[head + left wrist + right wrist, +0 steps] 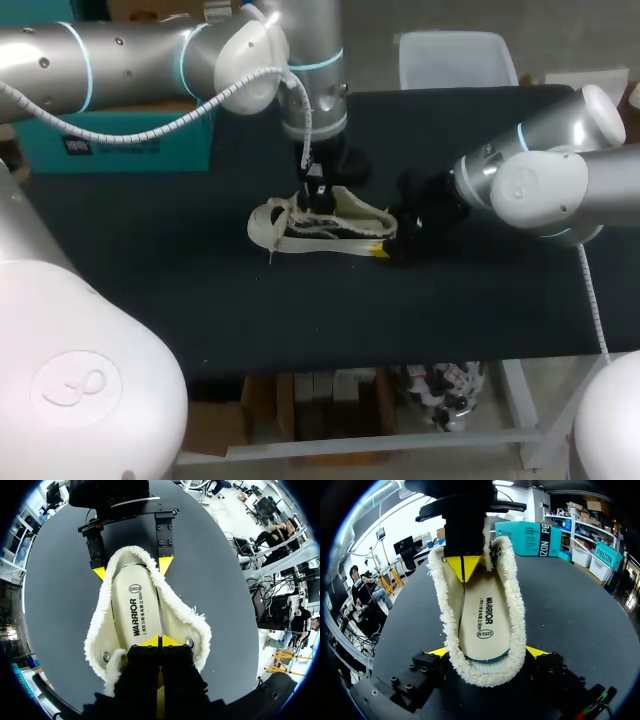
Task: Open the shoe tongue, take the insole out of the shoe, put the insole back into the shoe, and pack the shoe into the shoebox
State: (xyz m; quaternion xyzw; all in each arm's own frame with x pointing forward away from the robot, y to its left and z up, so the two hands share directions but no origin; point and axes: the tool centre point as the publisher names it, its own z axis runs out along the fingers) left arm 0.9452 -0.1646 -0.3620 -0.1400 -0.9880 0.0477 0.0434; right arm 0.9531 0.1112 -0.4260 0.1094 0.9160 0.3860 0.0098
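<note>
A cream low shoe [320,225] with a fleecy collar [100,625] lies on its sole mid-table, toe to the left. Its printed insole [135,610] lies flat inside. My left gripper [160,641] comes straight down into the shoe's mouth, fingers shut, tips above the insole's front end by the tongue; I see nothing pinched between them. My right gripper [486,652] stands wide around the heel, one yellow tip against each side of it. In the right wrist view the insole [482,615] runs ahead to the left gripper [463,565]. A teal shoebox [110,150] stands at the back left.
The black table [200,290] has bare room in front of the shoe and to its left. My left arm [150,60] stretches over the back left, above the teal box. My right arm [540,180] lies low at the right.
</note>
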